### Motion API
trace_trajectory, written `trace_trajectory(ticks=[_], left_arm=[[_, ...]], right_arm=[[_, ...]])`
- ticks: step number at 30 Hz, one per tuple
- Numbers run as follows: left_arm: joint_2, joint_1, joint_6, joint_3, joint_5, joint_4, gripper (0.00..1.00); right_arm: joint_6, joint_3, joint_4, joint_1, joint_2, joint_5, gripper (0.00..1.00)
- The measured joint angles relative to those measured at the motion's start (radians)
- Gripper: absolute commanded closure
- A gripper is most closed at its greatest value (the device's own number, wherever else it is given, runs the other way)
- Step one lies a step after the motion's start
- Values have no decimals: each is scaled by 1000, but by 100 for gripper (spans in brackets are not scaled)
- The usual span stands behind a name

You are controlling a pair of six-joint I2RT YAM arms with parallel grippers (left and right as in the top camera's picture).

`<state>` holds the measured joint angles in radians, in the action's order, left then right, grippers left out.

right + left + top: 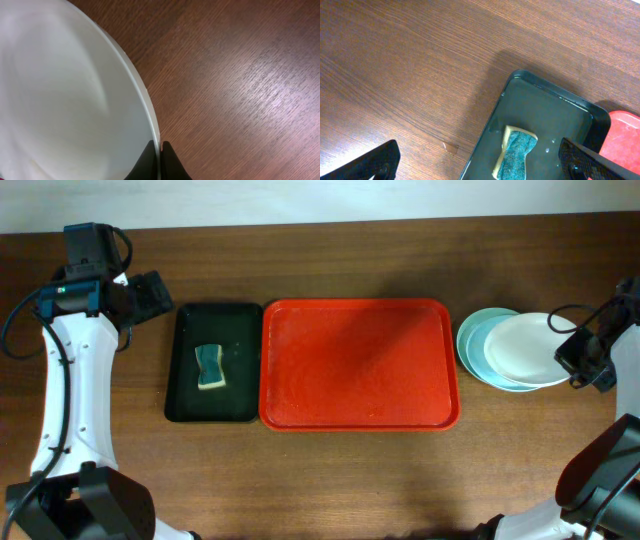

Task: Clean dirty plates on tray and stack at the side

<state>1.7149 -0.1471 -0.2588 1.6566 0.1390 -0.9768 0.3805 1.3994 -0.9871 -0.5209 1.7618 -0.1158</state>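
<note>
Plates, three, sat stacked at three o'clock of one red tray; right gripper pinched the top white plate; left gripper gaped wide beside one black tray with one sponge.

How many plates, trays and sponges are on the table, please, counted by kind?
Plates: 3, one white plate on two pale blue plates
Trays: 2, red tray and black tray
Sponge: 1
Total: 6
</note>
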Motion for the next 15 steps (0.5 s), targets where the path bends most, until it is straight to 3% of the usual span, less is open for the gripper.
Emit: trace_trajectory(ticks=[10,15], left_arm=[[0,0,0,0,0,0,1],[0,0,0,0,0,0,1]], right_arm=[[0,0,-4,45,21,0,95],[-1,-10,9,71,73,1,77]])
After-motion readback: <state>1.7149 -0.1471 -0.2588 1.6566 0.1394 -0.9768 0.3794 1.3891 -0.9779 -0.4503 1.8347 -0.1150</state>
